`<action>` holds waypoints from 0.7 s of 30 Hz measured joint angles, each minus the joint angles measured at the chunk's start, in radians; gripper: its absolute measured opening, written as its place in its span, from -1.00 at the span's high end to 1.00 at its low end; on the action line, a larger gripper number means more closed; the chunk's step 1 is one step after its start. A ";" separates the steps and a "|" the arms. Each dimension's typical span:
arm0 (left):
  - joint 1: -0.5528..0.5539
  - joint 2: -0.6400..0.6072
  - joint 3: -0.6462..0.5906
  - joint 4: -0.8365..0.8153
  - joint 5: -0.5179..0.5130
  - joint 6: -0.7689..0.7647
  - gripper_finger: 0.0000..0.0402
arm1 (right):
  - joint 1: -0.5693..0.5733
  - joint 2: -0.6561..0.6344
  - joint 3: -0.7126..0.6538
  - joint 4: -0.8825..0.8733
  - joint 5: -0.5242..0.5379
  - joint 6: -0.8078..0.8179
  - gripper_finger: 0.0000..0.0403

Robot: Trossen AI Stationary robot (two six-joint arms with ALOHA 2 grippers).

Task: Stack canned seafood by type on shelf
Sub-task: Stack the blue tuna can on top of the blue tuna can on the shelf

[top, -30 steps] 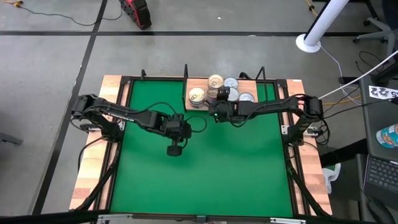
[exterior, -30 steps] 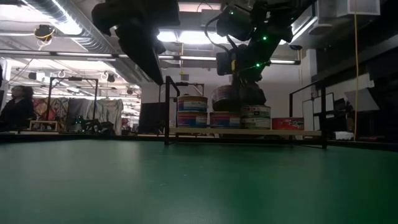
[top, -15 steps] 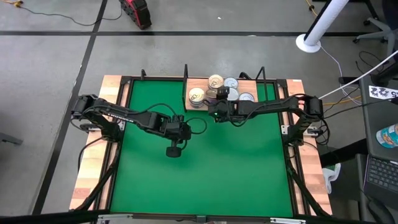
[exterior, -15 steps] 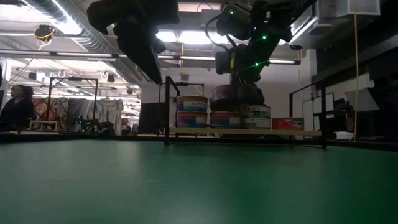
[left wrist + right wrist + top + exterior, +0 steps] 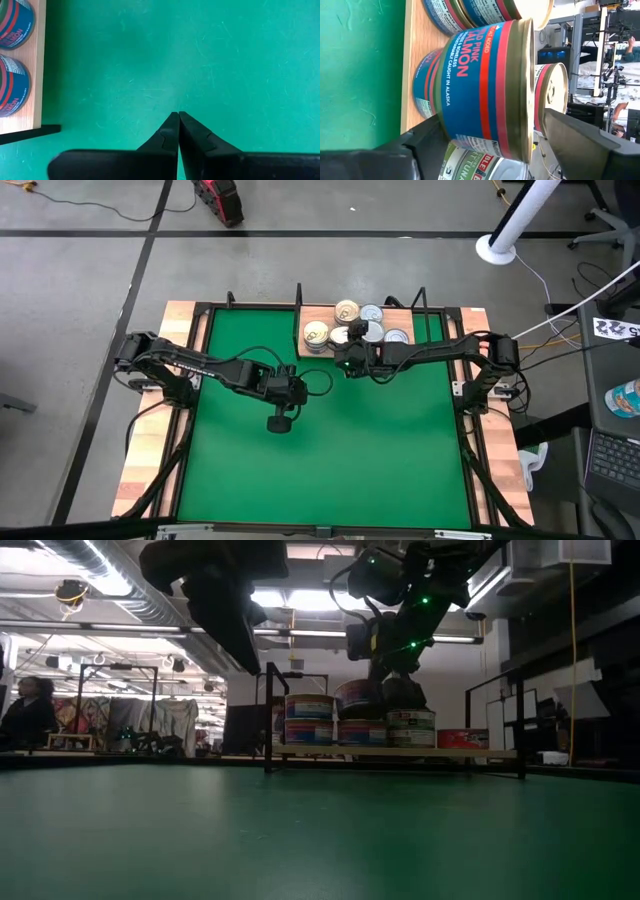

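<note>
1. Now the right gripper [image 5: 347, 340] reaches over the front edge of the shelf [image 5: 404, 313] at the far side of the green counter [image 5: 320, 450], and its fingers [image 5: 580, 145] stand wide on either side of a blue salmon tin [image 5: 485, 90] without pressing it.
2. In the right wrist view that tin sits on top of another blue tin on the wooden board, with a green-labelled tin [image 5: 480, 167] just beside the pair.
3. In the low view the tins [image 5: 360, 720] stand in short stacks along the shelf, the salmon tin topping the middle stack directly under the right gripper [image 5: 385, 690].
4. From above, pale gold tops [image 5: 316, 333] show toward the left of the shelf and silver tops [image 5: 396, 336] toward its right.
5. The left gripper [image 5: 280, 421] hangs over the bare green counter, well apart from the shelf, with its fingers [image 5: 172, 135] pressed together and nothing between them.
6. The left wrist view catches a corner of the shelf's board [image 5: 35, 105] with two blue tins [image 5: 12, 85] on it.
</note>
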 joint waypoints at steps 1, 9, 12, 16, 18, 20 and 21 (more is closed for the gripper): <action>0.000 0.000 0.000 0.000 0.000 0.000 0.98 | 0.000 0.000 0.000 0.000 0.001 0.000 -0.54; 0.000 0.000 0.000 0.000 0.001 0.000 0.98 | -0.001 0.000 0.001 -0.002 0.005 -0.023 -0.55; 0.000 0.000 0.000 0.000 0.001 0.000 0.98 | -0.001 0.000 0.023 -0.043 -0.020 -0.023 -0.55; 0.000 0.000 0.000 0.000 0.001 0.000 0.99 | -0.001 0.000 0.058 -0.044 -0.056 -0.024 -0.55; 0.000 0.000 0.000 0.000 0.001 -0.001 0.98 | -0.001 0.000 0.076 -0.041 -0.056 -0.034 -0.55; -0.003 0.000 0.000 0.000 0.001 0.000 0.98 | -0.006 0.000 0.087 -0.047 -0.060 -0.057 -0.55; -0.004 0.000 0.000 0.000 0.001 -0.001 0.98 | -0.007 0.000 0.094 -0.060 -0.064 -0.062 -0.55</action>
